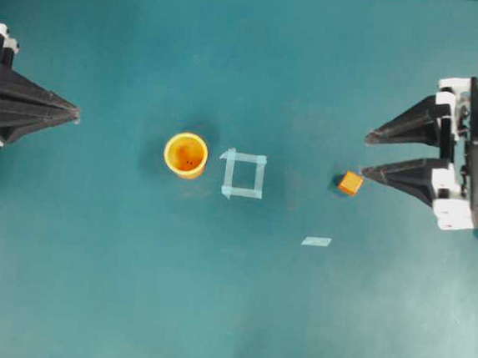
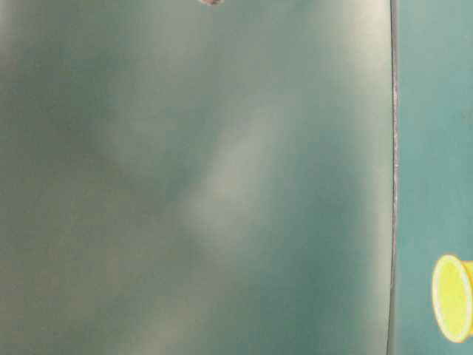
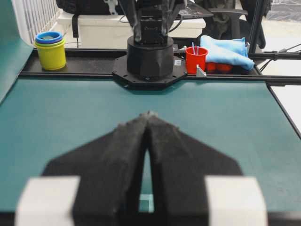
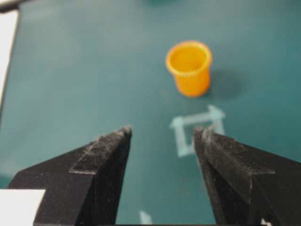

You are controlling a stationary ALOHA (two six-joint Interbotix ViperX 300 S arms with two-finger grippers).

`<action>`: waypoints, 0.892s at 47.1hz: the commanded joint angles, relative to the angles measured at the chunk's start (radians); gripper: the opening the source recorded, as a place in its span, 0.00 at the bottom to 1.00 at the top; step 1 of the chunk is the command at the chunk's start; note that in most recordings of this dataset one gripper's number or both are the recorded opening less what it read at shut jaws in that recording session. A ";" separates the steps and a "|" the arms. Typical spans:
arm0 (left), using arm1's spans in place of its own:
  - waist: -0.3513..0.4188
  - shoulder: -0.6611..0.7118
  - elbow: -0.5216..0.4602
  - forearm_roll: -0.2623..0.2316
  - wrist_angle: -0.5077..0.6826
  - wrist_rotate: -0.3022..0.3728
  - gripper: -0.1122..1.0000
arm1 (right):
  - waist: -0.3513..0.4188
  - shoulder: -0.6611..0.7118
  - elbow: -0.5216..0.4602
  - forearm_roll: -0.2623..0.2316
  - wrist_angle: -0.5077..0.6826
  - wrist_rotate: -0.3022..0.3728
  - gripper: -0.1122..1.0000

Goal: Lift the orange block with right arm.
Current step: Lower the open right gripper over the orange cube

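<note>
The orange block (image 1: 350,183) is a small cube on the teal table, right of centre in the overhead view. My right gripper (image 1: 365,155) is open and empty. Its lower fingertip (image 1: 367,170) lies just right of and above the block, so the block sits beside the finger, outside the gap. In the right wrist view the gripper (image 4: 164,130) shows open jaws with bare table between them, and the block is out of view there. My left gripper (image 1: 75,114) is shut and empty at the far left, and it shows shut in the left wrist view (image 3: 148,116).
A yellow-orange cup (image 1: 186,154) stands upright left of centre; it also shows in the right wrist view (image 4: 189,68) and the table-level view (image 2: 452,297). A pale tape square (image 1: 244,174) lies beside it, with a tape strip (image 1: 316,241) lower right. The other arm's base (image 3: 150,56) is at the far table edge.
</note>
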 commanded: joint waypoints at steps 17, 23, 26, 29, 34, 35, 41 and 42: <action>0.002 0.008 -0.028 0.002 -0.005 -0.002 0.10 | -0.021 0.158 -0.080 -0.002 0.172 0.117 0.65; 0.002 0.008 -0.028 0.002 -0.003 -0.002 0.10 | -0.021 0.222 -0.107 -0.006 0.212 0.117 0.65; 0.002 0.009 -0.028 0.003 -0.005 -0.002 0.10 | -0.021 0.258 -0.120 -0.012 0.235 0.117 0.66; 0.002 0.009 -0.028 0.002 -0.005 -0.002 0.10 | -0.023 0.291 -0.133 -0.021 0.261 0.117 0.66; 0.002 0.008 -0.028 0.002 -0.003 -0.002 0.10 | -0.021 0.354 -0.155 -0.038 0.302 0.117 0.66; 0.002 0.008 -0.028 0.003 -0.003 -0.002 0.10 | -0.021 0.365 -0.158 -0.041 0.310 0.117 0.66; 0.002 0.008 -0.028 0.002 0.002 -0.002 0.10 | -0.021 0.417 -0.175 -0.051 0.339 0.118 0.66; 0.002 0.008 -0.028 0.002 0.002 -0.002 0.10 | -0.023 0.423 -0.176 -0.051 0.342 0.118 0.66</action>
